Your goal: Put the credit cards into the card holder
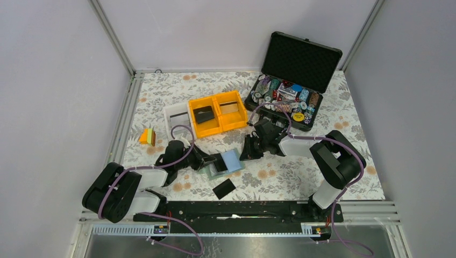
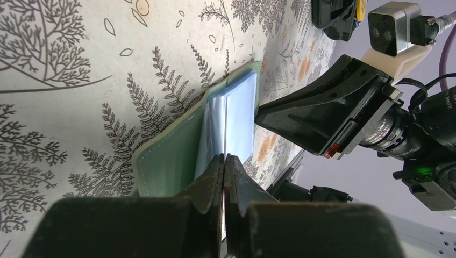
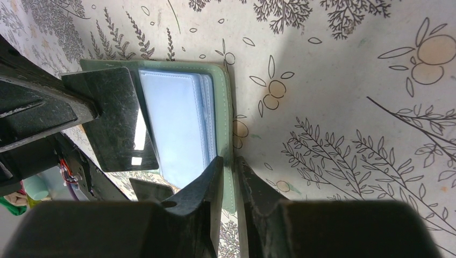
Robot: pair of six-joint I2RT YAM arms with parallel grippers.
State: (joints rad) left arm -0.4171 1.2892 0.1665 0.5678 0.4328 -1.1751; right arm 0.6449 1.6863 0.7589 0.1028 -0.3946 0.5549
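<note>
The card holder (image 1: pixel 232 160) lies open on the flowered cloth, with a sage-green cover (image 2: pixel 166 164) and pale blue pockets (image 3: pixel 183 123). My left gripper (image 2: pixel 225 157) is shut on a black credit card (image 3: pixel 121 129), held on edge at the left side of the blue pockets. In the left wrist view this card shows only as a thin bright line (image 2: pixel 226 121). My right gripper (image 3: pixel 230 159) has its jaws drawn close on either side of the holder's green right edge (image 3: pixel 229 134). Another black credit card (image 1: pixel 223 188) lies flat in front of the holder.
Behind the holder stand two yellow bins, one with a black card (image 1: pixel 204 114) and one with a tan card (image 1: pixel 229 107), and a white bin (image 1: pixel 176 114). A black foam-lined case (image 1: pixel 293 70) with poker chips sits at the back right. An orange-and-green block (image 1: pixel 147 136) lies at the left.
</note>
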